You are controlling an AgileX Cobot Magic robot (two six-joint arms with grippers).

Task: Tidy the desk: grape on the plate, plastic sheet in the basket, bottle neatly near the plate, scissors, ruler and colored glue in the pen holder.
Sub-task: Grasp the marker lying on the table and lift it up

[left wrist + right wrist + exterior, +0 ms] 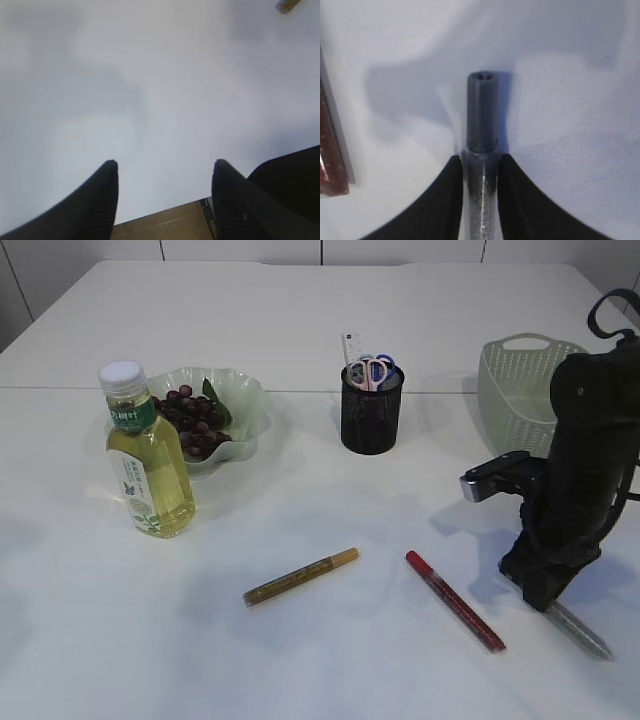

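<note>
Silver glue pen (481, 150) lies flat on the table, front-right of the pen holder (371, 410). Right gripper (548, 602) pinches its barrel between both fingers. Left gripper (165, 192) spread, empty. Advice: confirm firm pinch, lift straight, tilt upright over the holder.

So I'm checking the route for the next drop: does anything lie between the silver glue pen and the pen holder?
Nothing lies between the silver glue pen and pen holder.
</note>
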